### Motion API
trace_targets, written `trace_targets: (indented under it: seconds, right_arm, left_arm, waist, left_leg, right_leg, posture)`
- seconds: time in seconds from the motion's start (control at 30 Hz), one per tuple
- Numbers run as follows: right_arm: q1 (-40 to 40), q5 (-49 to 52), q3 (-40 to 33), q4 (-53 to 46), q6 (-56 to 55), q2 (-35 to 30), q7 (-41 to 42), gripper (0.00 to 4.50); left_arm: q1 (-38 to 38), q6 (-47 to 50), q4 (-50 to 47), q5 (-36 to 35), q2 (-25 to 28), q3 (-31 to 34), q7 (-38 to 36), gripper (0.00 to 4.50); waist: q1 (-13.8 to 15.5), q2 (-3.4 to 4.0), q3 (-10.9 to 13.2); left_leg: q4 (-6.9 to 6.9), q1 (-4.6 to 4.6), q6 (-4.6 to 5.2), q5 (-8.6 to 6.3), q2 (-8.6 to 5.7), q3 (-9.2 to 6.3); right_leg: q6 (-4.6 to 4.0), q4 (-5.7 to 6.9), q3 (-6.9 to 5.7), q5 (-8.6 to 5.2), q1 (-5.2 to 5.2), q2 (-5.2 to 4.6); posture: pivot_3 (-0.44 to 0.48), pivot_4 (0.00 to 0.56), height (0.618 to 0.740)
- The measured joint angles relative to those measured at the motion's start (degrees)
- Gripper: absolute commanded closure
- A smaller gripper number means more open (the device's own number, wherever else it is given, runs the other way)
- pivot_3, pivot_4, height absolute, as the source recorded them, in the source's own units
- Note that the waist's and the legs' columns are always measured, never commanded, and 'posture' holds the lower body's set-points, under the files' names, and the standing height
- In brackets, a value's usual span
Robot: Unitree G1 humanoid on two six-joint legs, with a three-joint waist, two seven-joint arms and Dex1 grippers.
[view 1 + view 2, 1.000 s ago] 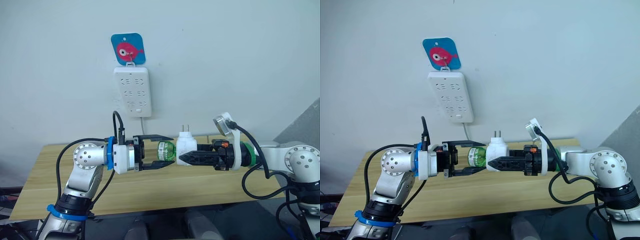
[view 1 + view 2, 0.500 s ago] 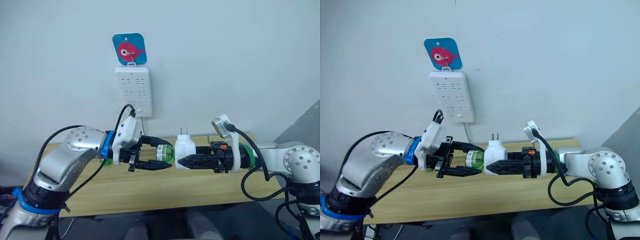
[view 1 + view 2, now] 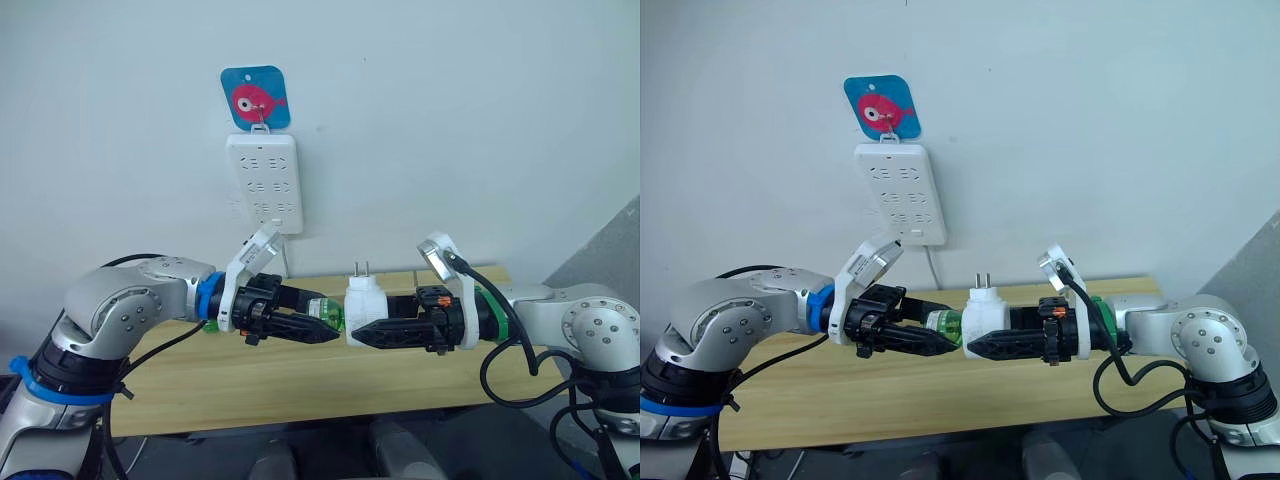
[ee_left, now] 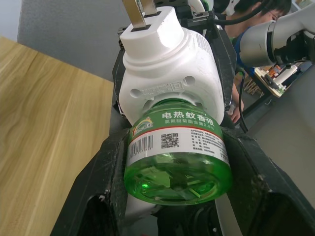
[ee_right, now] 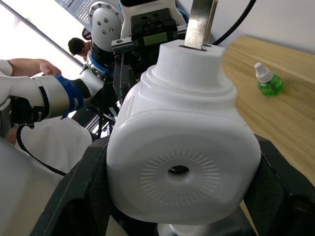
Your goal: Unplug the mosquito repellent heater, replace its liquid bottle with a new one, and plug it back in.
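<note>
The white mosquito repellent heater is held in mid-air above the table, its two pins pointing up. My right gripper is shut on it from the right. A green liquid bottle sticks out of the heater's left side, its neck still seated in the body. My left gripper is shut on this bottle, one black finger on each side. A second small green bottle with a white cap stands on the table.
A white multi-socket power strip hangs on the wall under a blue fish hook, its cord running down behind the wooden table. A person is in the background behind the arms.
The left gripper, open around the bottle a second ago, has closed on it, and the left wrist has rotated. Both grippers and the heater have shifted slightly at the same height.
</note>
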Motion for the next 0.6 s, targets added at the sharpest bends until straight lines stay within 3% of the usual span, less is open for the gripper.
trace_targets:
  seconds: [0.1,0.33,0.6]
  right_arm:
    - [0.04,0.1,0.01,-0.01,0.21,0.04,-0.16,1.44]
    - [0.31,0.35,-1.87,1.67,0.33,-0.81,-1.46,1.44]
    - [0.39,0.88,-1.89,1.71,0.61,-0.66,-2.26,1.44]
  left_arm:
    - [2.62,-5.06,-1.83,2.5,0.0,0.34,-0.48,2.23]
    - [5.19,-9.98,0.23,9.72,0.58,1.42,-0.6,0.02]
    - [8.2,-21.9,-1.68,17.36,-0.61,2.28,-4.52,0.0]
  waist:
    - [0.01,0.0,0.0]
    - [0.2,-0.01,0.01]
    - [0.14,0.0,0.01]
  left_leg:
    - [-0.01,0.0,0.0,0.0,0.0,0.01]
    - [0.03,0.01,0.0,0.0,-0.01,0.02]
    - [-0.05,0.0,0.0,0.0,0.0,0.05]
  right_leg:
    - [0.0,-0.01,0.02,0.0,0.0,0.0]
    - [0.0,0.0,0.03,0.0,0.01,0.0]
    - [-0.01,-0.02,0.05,0.0,-0.02,0.0]
  posture:
    - [-0.13,0.095,0.74]
    - [-0.128,0.096,0.74]
    - [-0.127,0.096,0.74]
